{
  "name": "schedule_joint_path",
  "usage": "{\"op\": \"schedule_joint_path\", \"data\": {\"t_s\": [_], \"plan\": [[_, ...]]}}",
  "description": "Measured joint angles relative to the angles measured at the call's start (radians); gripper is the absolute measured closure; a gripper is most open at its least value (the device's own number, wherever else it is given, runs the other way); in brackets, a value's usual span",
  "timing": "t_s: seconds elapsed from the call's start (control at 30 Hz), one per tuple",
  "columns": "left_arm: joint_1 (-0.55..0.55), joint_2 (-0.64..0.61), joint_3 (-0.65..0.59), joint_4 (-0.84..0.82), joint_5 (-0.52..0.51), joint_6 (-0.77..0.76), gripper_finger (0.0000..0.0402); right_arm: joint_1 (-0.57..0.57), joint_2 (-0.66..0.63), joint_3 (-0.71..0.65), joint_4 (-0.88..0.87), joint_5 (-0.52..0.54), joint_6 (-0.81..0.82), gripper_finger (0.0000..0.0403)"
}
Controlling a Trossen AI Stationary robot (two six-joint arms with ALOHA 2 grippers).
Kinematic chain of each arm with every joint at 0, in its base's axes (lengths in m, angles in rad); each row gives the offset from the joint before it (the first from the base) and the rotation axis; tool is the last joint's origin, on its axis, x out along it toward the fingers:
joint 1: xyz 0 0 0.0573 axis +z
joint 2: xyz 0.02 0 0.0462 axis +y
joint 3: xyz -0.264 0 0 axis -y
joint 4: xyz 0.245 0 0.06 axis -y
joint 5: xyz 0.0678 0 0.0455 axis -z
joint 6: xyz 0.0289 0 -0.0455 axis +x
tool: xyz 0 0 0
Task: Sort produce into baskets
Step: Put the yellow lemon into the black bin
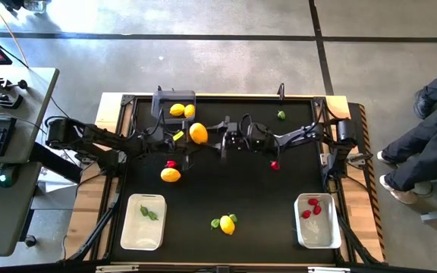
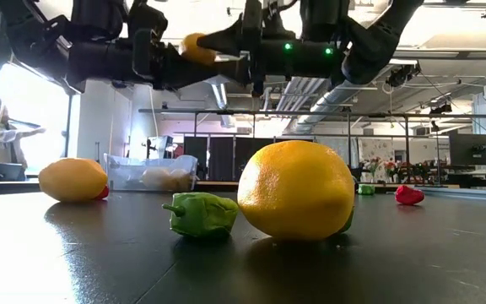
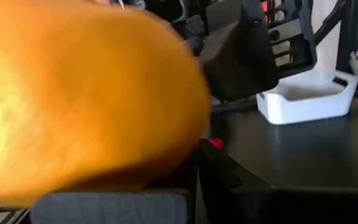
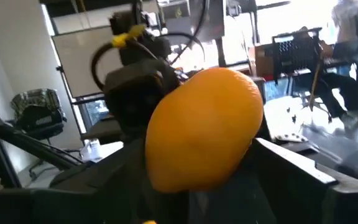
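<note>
An orange-yellow fruit (image 1: pixel 198 133) hangs in the air over the table's middle, between my two grippers. My right gripper (image 1: pixel 212 138) reaches in from the right, its fingers set wide on either side of the fruit (image 4: pixel 204 130). My left gripper (image 1: pixel 187 136) comes from the left, shut, its fingers (image 3: pixel 229 183) just under the fruit (image 3: pixel 86 99). The dark grey basket (image 1: pixel 161 97) at the far left holds two yellow fruits. One white basket (image 1: pixel 131 235) holds green pieces, the other (image 1: pixel 321 239) red ones. My right gripper has the fruit's two opposite sides (image 4: pixel 247 155) between its wide-set fingers (image 4: pixel 303 177), which run level from the table's right. The fruit is lifted clear, high above the table. My left gripper's shut fingers lie close under the fruit; I cannot tell whether they touch it.
Loose on the table: a yellow fruit (image 1: pixel 171 174) beside a red piece (image 1: pixel 171 164), a yellow fruit with green pieces (image 1: pixel 227 224) near the front, a red piece (image 1: pixel 275 164), a green piece (image 1: pixel 281 115). A person's legs (image 1: pixel 431 129) show beyond the right edge.
</note>
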Motion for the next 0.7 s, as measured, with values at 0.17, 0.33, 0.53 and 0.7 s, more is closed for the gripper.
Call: {"op": "schedule_joint_path", "data": {"t_s": [0.17, 0.33, 0.53, 0.7], "plan": [[0.001, 0.0, 0.0, -0.01, 0.0, 0.029, 0.0401, -0.023, 0.0, 0.0, -0.078, -0.041, 0.009, 0.0117], [0.001, 0.0, 0.0, -0.031, 0.0, 0.06, 0.0401, -0.03, -0.001, 0.0, -0.088, -0.052, 0.017, 0.0128], [0.001, 0.0, 0.0, -0.043, -0.001, 0.075, 0.0401, -0.034, -0.001, 0.0, -0.087, -0.054, 0.015, 0.0168], [0.001, 0.0, 0.0, -0.067, -0.001, 0.113, 0.0401, -0.041, -0.001, 0.0, -0.098, -0.06, 0.016, 0.0206]]}}
